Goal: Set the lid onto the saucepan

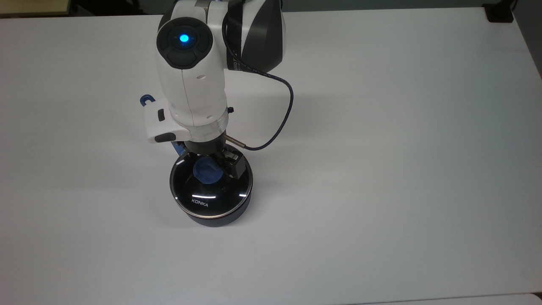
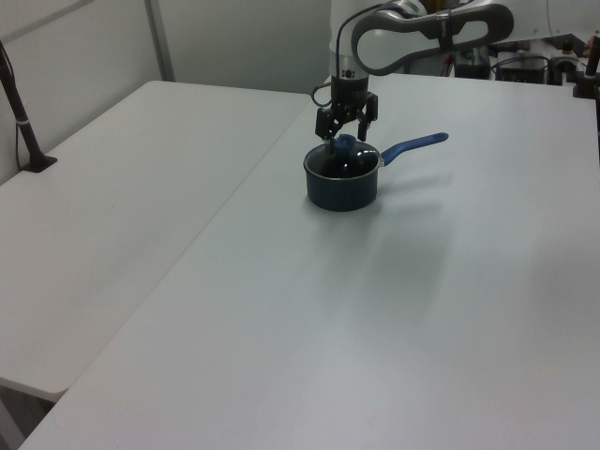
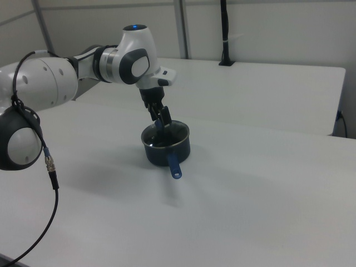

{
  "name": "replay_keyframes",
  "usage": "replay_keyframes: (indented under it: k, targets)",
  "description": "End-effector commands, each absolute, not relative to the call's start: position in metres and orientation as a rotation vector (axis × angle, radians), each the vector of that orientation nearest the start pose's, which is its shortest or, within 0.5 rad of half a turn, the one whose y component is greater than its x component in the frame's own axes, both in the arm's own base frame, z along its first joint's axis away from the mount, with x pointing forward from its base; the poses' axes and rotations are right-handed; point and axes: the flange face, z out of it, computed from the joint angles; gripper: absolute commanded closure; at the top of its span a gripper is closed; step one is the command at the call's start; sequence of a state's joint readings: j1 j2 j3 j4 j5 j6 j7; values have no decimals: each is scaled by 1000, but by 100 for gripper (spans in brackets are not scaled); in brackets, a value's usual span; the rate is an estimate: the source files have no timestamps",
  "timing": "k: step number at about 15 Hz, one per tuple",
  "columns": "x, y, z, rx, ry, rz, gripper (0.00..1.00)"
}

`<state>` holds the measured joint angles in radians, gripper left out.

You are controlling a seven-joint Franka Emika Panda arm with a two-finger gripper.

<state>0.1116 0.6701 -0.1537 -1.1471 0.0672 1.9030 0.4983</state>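
From the top view the arm (image 1: pixel 192 76) stands over the pan (image 1: pixel 220 218), so most of the handle (image 1: pixel 146 100) is hidden; just its holed tip pokes out on the top view's left of the wrist. The wrist also covers the far rim of the lid (image 1: pixel 209 190) and part of the knob (image 1: pixel 207 170). In the left view the lettering is too small to read. The arm's base is cut off by the top edge in the top view, and by the right view's left edge.
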Motion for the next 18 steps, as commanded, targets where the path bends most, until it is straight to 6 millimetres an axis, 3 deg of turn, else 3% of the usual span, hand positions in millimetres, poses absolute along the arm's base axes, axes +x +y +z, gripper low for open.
replay_keyframes:
  k: [1, 3, 5, 7, 9, 11, 13, 15, 18]
  targets:
    - [747, 9, 426, -3033, 844, -147, 0]
    - [745, 9, 436, -3033, 830, -152, 0]
    - [735, 6, 466, -3037, 769, -189, 0]
    - [710, 1, 508, -3039, 665, -220, 0]
    - [685, -2, 531, -3069, 559, -188, 0]
    - [648, -4, 559, -3109, 322, -98, 0]
    - [604, -11, 588, -3102, 193, -54, 0]
    - [577, -20, 605, -3092, 122, -59, 0]
    - [562, -23, 610, -3088, 92, 23, 0]
